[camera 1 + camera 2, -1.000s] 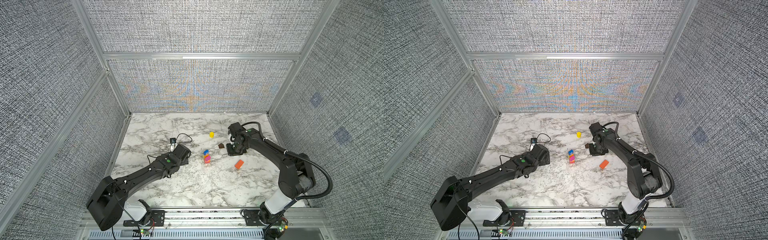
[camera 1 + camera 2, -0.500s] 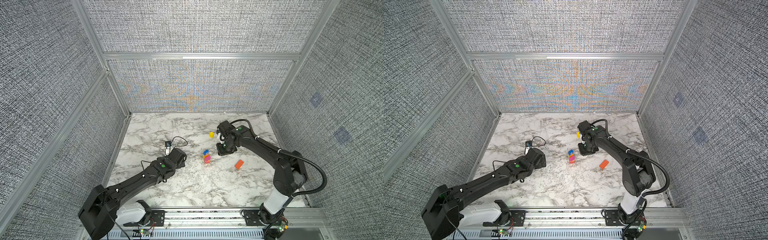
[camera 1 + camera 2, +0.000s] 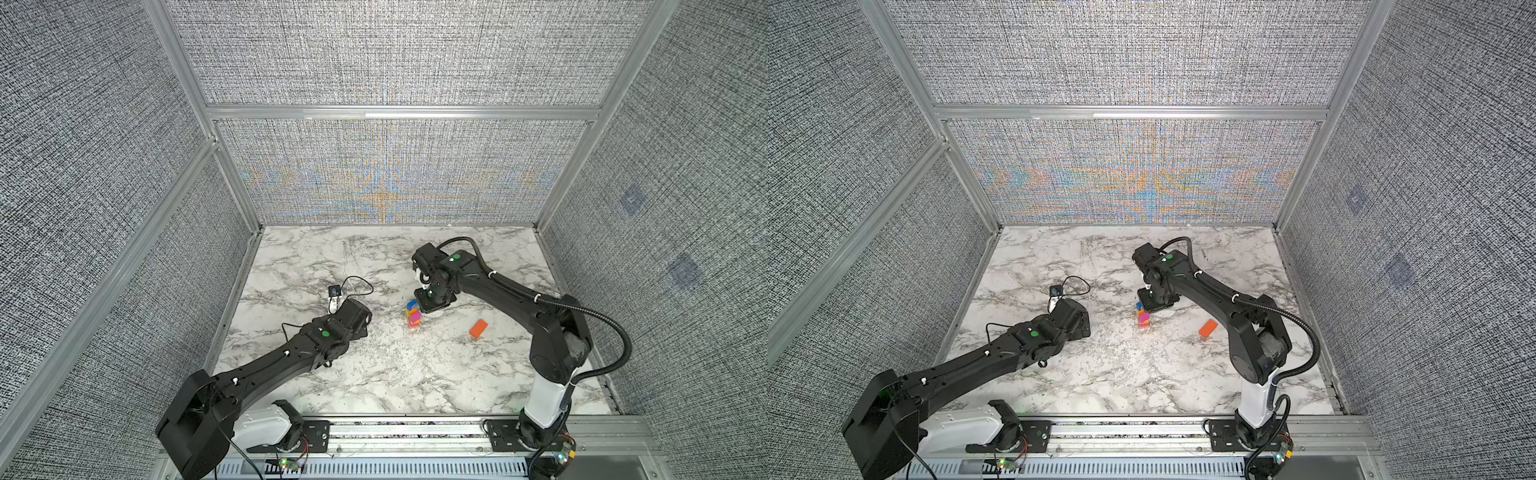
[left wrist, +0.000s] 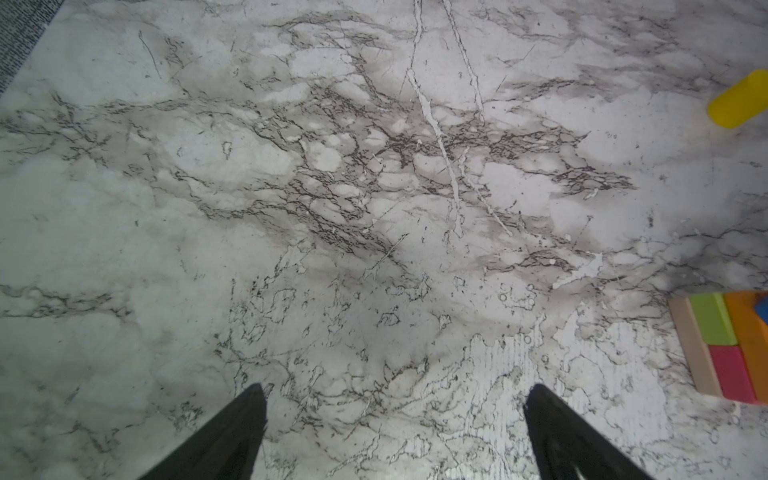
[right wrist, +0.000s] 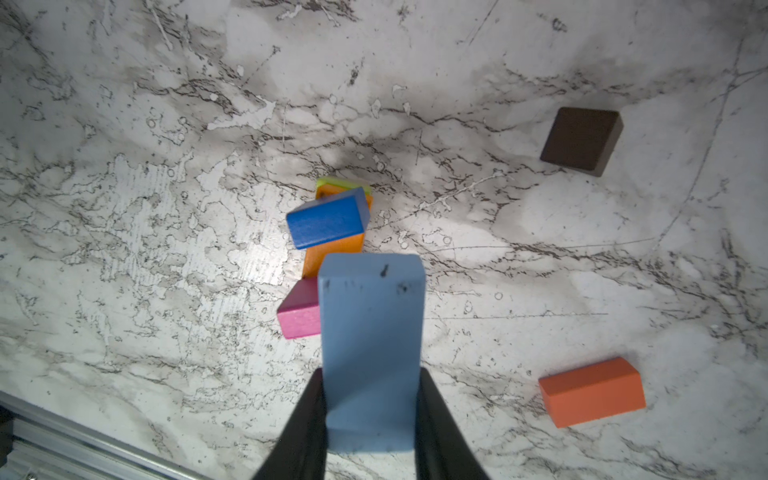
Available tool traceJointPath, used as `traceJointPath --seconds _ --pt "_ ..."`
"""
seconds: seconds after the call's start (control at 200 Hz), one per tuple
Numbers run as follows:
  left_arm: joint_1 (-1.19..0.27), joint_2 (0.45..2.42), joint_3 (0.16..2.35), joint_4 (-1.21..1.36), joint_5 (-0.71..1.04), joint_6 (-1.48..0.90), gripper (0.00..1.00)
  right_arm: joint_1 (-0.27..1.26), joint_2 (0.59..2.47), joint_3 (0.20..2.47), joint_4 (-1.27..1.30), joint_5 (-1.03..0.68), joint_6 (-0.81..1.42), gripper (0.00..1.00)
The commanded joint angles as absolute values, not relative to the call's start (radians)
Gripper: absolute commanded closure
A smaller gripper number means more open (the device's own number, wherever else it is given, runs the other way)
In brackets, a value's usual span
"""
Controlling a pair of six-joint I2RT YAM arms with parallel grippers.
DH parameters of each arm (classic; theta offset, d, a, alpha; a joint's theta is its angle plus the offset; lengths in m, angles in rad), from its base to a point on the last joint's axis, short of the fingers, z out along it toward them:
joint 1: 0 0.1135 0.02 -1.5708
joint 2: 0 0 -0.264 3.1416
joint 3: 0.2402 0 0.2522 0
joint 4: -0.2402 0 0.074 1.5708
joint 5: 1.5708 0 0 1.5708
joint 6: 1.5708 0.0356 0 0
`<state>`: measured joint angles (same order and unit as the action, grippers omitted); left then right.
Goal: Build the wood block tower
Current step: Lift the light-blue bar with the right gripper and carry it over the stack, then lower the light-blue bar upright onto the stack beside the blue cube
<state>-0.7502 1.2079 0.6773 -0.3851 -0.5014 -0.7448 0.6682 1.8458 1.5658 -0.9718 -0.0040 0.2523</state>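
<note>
The tower (image 3: 413, 314) (image 3: 1144, 316) is a short stack mid-table. In the right wrist view a dark blue block (image 5: 328, 218) lies askew on an orange brick (image 5: 332, 253), with green (image 5: 332, 183) and magenta (image 5: 297, 311) blocks beneath. My right gripper (image 5: 371, 374) (image 3: 430, 301) is shut on a light blue block (image 5: 371, 332) held upright just above the stack's magenta end. My left gripper (image 4: 395, 390) is open over bare marble, well left of the stack's tan base brick (image 4: 692, 349).
A loose orange brick (image 3: 478, 328) (image 5: 592, 390) lies right of the stack. A dark brown block (image 5: 582, 139) lies behind it. A yellow cylinder (image 4: 739, 99) lies on its side farther back. Aluminium rail (image 5: 83, 436) at the table's front; fabric walls enclose three sides.
My right gripper has carried the light blue block leftward, from near the dark brown block to over the stack. The left arm has drawn back a little toward the front left.
</note>
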Motion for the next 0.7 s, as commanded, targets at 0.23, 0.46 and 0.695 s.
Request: traceJointPath --seconds 0.23,0.46,0.695 --pt "-0.743 1.208 0.672 -0.368 -0.506 -0.745 0.01 0.703 1.882 1.609 -1.014 0.011 0.264 0.74" --pt "-0.742 1.204 0.666 -0.364 -0.506 -0.745 0.01 0.712 1.898 1.616 -1.013 0.013 0.270 0.74" --pt "-0.742 1.203 0.659 -0.361 -0.503 -0.749 0.01 0.718 1.917 1.622 -1.008 0.012 0.272 0.74"
